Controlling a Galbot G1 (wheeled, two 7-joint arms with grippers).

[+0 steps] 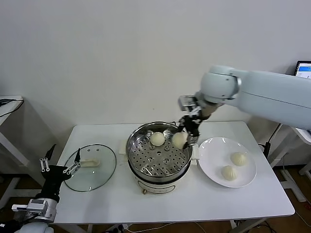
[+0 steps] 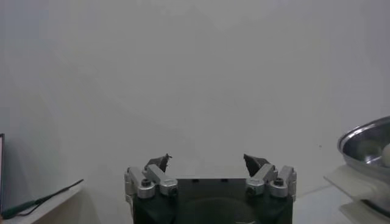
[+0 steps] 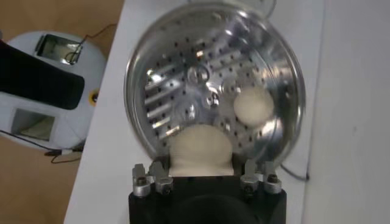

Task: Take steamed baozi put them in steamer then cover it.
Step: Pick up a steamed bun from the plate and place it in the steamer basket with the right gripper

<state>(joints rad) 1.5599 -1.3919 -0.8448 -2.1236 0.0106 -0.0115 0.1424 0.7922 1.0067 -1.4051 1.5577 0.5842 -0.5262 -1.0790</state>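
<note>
The steel steamer [image 1: 141, 167] stands mid-table with its perforated tray showing. One baozi [image 1: 157, 139] lies on the tray at the back; it also shows in the right wrist view [image 3: 253, 103]. My right gripper [image 1: 182, 140] is shut on a second baozi [image 1: 179, 140] and holds it just above the tray's right side, over the steamer [image 3: 183, 79]; that baozi [image 3: 201, 149] fills the jaws. Two more baozi [image 1: 239, 158] [image 1: 228, 172] lie on the white plate [image 1: 210, 155]. The glass cover [image 1: 99, 177] with its white handle lies flat on the table's left. My left gripper [image 1: 60, 167] is open and empty, held high at the left.
The white plate sits right of the steamer, close to its rim. The left wrist view shows my open left gripper [image 2: 207, 163] against a bare wall, with the steamer's edge [image 2: 365, 143] at one side. A small side table [image 1: 7, 104] stands at far left.
</note>
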